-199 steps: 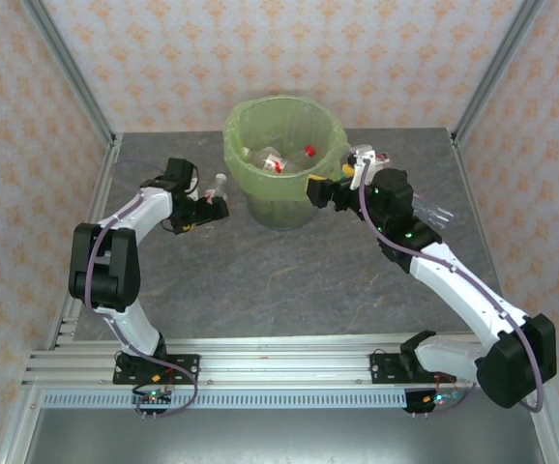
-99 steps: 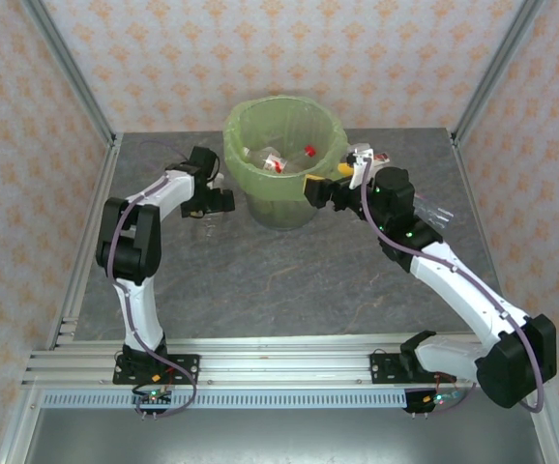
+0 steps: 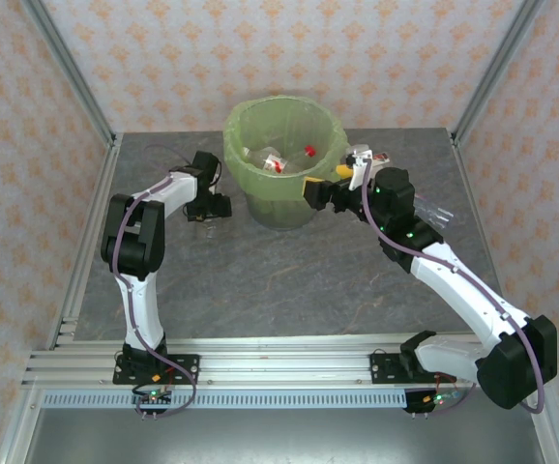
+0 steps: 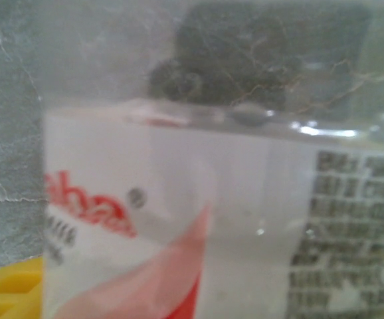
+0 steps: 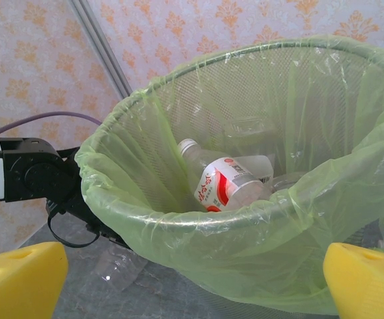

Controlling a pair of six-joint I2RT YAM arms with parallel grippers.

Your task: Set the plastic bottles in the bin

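A clear plastic bottle with a red-and-white label lies on the table just left of the bin. My left gripper is down over it. In the left wrist view the left gripper has the label between its yellow fingers, which are closing on the bottle's sides. The grey bin with its green liner holds several bottles, one of them labelled. My right gripper hangs open at the bin's right rim, and nothing is between the right gripper's fingers.
Clear bottles lie on the table right of my right arm. A red-and-white item sits behind that arm's wrist. Patterned walls and metal posts close in the table at the back and sides.
My left arm has swung right toward the bin and come down over the bottle, and its jaws have narrowed around it. The right arm has not moved.
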